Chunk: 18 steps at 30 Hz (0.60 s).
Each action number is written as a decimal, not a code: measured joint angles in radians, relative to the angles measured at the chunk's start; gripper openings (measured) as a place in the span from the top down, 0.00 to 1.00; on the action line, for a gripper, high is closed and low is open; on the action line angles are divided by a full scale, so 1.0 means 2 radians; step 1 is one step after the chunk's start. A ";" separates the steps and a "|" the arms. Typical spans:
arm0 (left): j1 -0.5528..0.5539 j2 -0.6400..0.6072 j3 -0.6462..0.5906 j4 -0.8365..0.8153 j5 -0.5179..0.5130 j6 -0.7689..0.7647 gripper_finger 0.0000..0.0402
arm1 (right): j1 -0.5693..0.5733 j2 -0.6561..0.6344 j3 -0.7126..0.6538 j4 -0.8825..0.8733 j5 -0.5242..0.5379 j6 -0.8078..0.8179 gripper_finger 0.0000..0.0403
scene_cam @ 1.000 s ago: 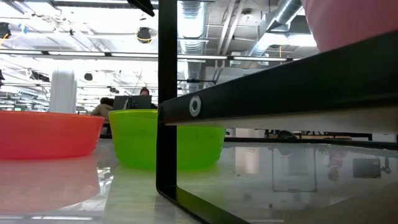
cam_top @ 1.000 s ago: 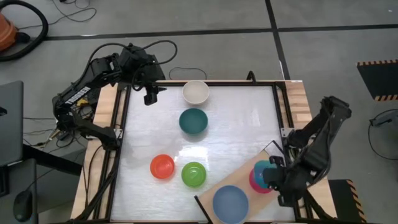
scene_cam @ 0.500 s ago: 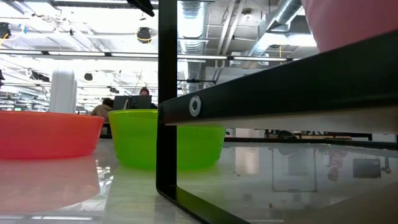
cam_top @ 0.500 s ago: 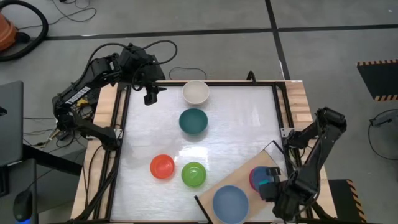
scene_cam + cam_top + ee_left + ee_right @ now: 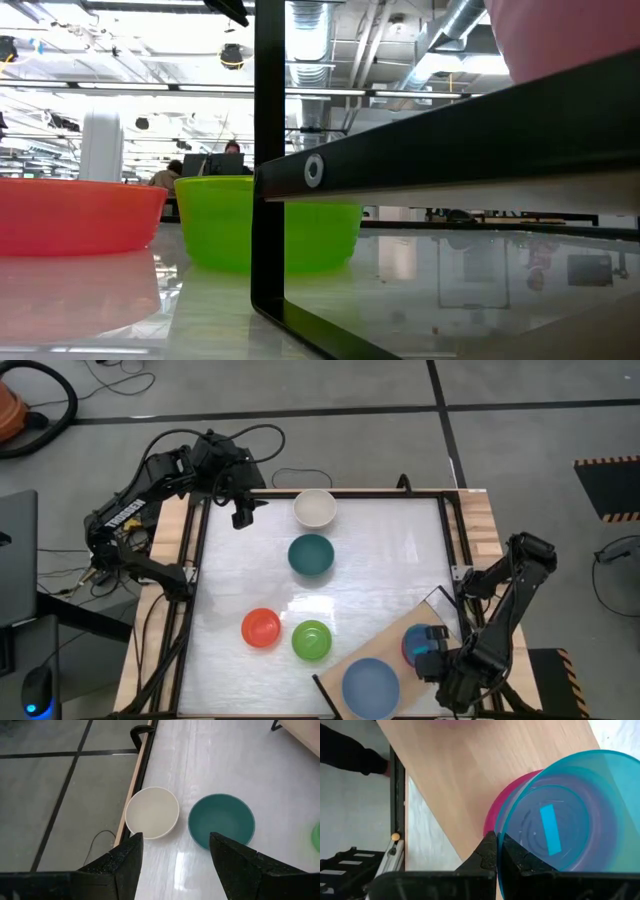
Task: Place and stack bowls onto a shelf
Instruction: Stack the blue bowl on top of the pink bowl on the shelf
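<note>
Cyan plastic is what the right gripper (image 5: 432, 656) has hold of: in the high view it sits at the near right corner of the table, over the shelf (image 5: 428, 610), with the cyan bowl (image 5: 427, 651) above the magenta bowl (image 5: 411, 645) and the slate blue bowl (image 5: 371, 687) just left of them on the same board. Loose on the table are the cream-white bowl (image 5: 315, 508), dark teal bowl (image 5: 311, 554), red bowl (image 5: 261, 627) and lime green bowl (image 5: 311, 640), while the left gripper (image 5: 242, 510) waits at the far left corner. The low view shows only the red and green bowls side by side past a dark post, with a pink shape cut off at the top right (probably another bowl, though I cannot be sure). From the left wrist, the fingers stand part open with nothing between them, white and teal bowls ahead. From the right wrist, the fingers are pinched closed on the cyan bowl's rim, the bowl tilted over the magenta one; whether it has seated is hard to tell. These bowls look light, stiff and smooth, so a rim pinch suits them, though thin glossy walls could slip or tip.
</note>
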 joint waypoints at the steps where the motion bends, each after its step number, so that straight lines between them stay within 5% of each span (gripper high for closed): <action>1: 0.000 0.000 0.000 0.000 0.000 0.000 0.47 | 0.001 0.000 0.000 0.000 0.000 0.000 0.95; 7: 0.000 0.000 0.000 0.000 0.000 0.000 0.47 | 0.003 0.000 0.000 0.003 0.000 -0.001 0.92; 18: 0.000 0.000 0.000 0.000 0.000 0.001 0.47 | -0.002 0.000 0.000 -0.012 0.000 0.000 0.59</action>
